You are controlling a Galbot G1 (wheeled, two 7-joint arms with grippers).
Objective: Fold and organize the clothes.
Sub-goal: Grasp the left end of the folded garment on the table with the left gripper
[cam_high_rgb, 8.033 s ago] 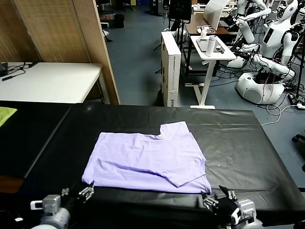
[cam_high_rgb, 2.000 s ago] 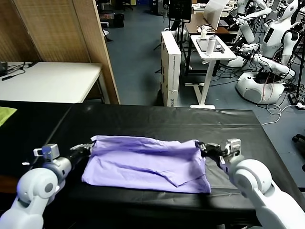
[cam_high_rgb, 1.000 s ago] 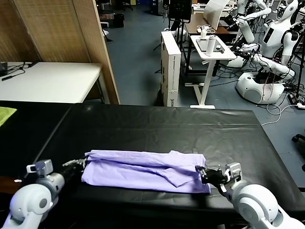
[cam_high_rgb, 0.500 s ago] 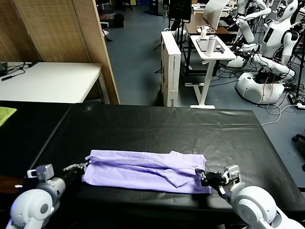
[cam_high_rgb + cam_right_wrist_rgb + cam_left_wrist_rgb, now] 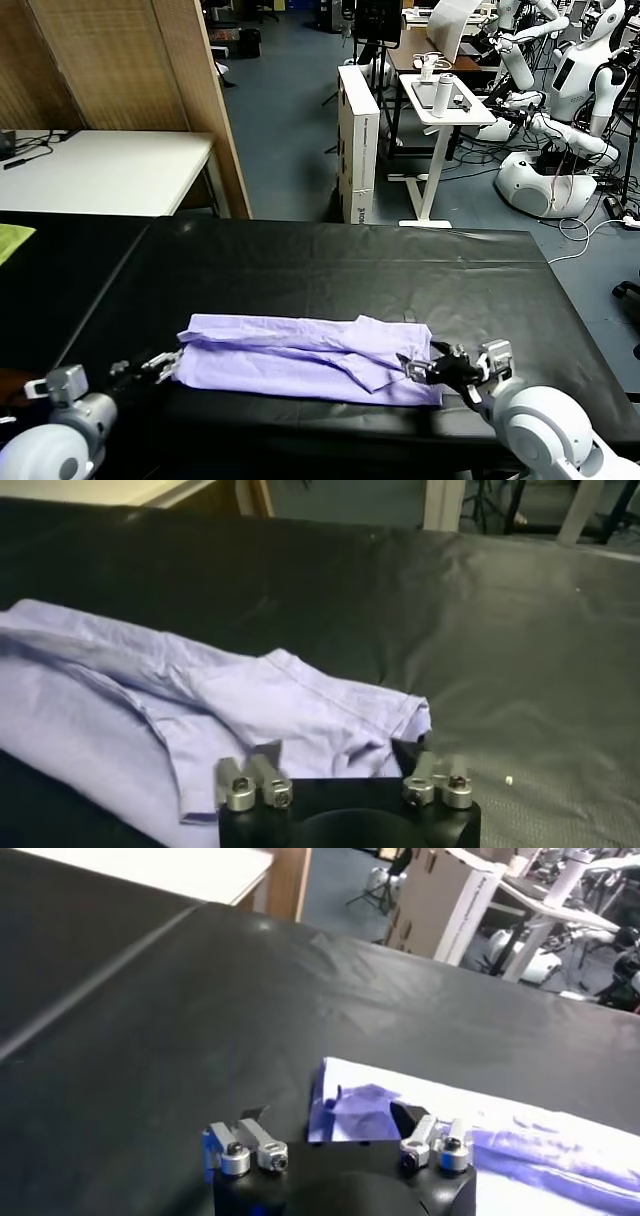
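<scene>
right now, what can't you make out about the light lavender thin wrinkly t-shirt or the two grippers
- Light lavender thin wrinkly T-shirt: the folded-under layers are hidden by the top layer in the head view; both wrist views cut it off at an edge.
- Left gripper: fingertips too small in the head view; the wrist view shows only the finger bases.
- Right gripper: its fingertips can be made out against the lavender T-shirt.

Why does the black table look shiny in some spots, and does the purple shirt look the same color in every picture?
Head view: the black table shows only soft pale sheen. Left wrist view: the T-shirt glares almost white, with bluer patches. Right wrist view: it looks dimmer, an even lavender.
</scene>
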